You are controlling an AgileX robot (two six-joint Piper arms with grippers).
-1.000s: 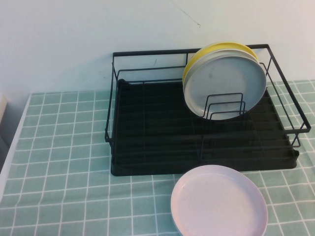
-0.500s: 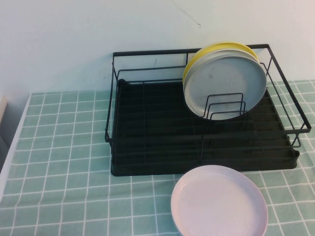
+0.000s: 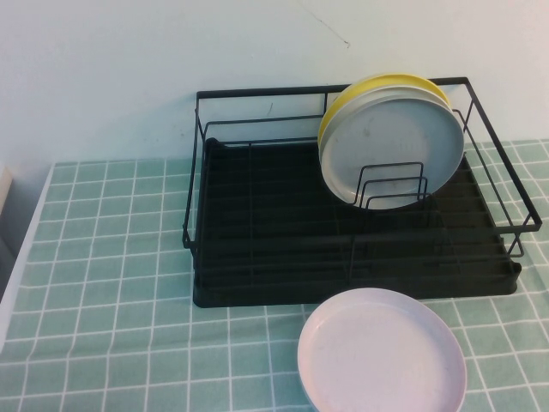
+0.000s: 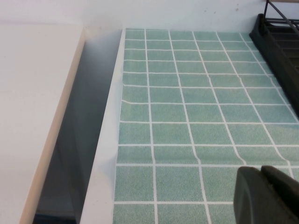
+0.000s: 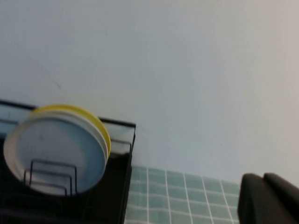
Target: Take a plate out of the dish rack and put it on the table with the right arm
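Note:
The dull-grey plate stands on edge at the back right of the black wire dish rack, leaning behind small wire dividers. It also shows in the right wrist view, well away from my right gripper, which is shut and empty. My left gripper is shut and empty, low over the mint-green tiled table near its left edge. Neither gripper shows in the high view.
A white plate and a yellow plate stand right behind the grey plate. A pale pink plate lies on the table just in front of the rack. A white wall rises behind the rack. The table's left edge drops off beside my left gripper.

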